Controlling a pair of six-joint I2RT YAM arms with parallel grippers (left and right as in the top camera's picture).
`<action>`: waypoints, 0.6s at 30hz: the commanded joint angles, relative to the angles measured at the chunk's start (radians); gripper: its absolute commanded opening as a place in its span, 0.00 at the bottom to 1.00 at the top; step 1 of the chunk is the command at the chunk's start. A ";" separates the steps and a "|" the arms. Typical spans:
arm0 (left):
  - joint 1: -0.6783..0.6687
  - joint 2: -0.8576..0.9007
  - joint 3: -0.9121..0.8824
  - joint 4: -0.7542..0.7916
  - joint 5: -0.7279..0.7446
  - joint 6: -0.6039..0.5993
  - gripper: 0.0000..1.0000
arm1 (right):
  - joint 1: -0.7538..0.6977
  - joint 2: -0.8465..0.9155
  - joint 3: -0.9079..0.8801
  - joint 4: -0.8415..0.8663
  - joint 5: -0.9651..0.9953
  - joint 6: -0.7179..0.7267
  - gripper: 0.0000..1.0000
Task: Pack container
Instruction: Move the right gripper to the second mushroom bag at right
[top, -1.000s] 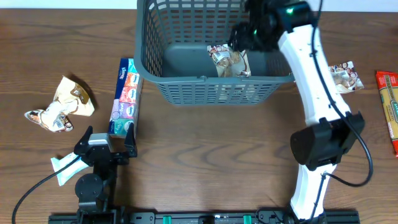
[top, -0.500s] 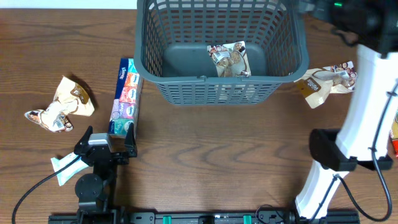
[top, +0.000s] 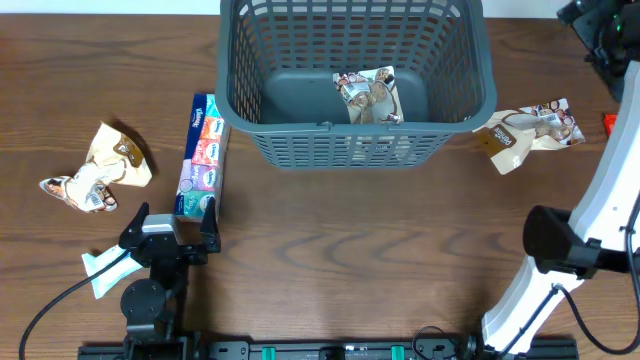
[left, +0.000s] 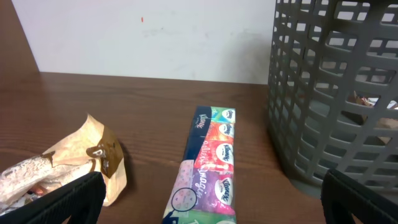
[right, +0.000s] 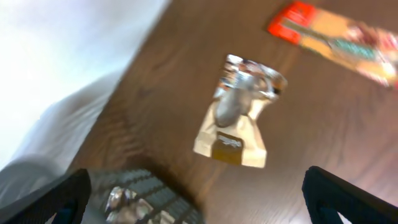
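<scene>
The dark grey-blue container (top: 350, 127) stands at the back centre, with one brown-and-silver snack packet (top: 368, 96) lying in it. A similar packet (top: 530, 130) lies on the table just right of it and shows in the right wrist view (right: 239, 115). My right gripper (top: 603, 30) is at the far right back corner, high above the table, open and empty (right: 199, 199). My left gripper (top: 170, 232) rests low at the front left, open and empty (left: 211, 208), pointing at a colourful tissue pack (left: 208, 168). The container's slotted wall (left: 336, 93) is to its right.
The tissue pack (top: 203, 155) lies along the container's left side. A crumpled snack packet lies at the far left, and a white packet (top: 100, 270) by the left arm's base. A red-orange packet (right: 342, 40) lies at the far right edge.
My right arm has drawn back from over the container to the far right back corner, uncovering the packet beside the container. The packet in the container and the left arm have not moved.
</scene>
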 joint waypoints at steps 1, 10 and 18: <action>0.005 -0.008 -0.013 -0.040 0.006 -0.001 0.99 | -0.047 0.000 -0.124 -0.005 0.042 0.174 0.99; 0.005 -0.008 -0.013 -0.040 0.006 -0.002 0.99 | -0.121 0.000 -0.541 0.247 -0.053 0.052 0.99; 0.005 -0.008 -0.013 -0.040 0.006 -0.001 0.99 | -0.121 0.000 -0.733 0.360 -0.067 0.140 0.99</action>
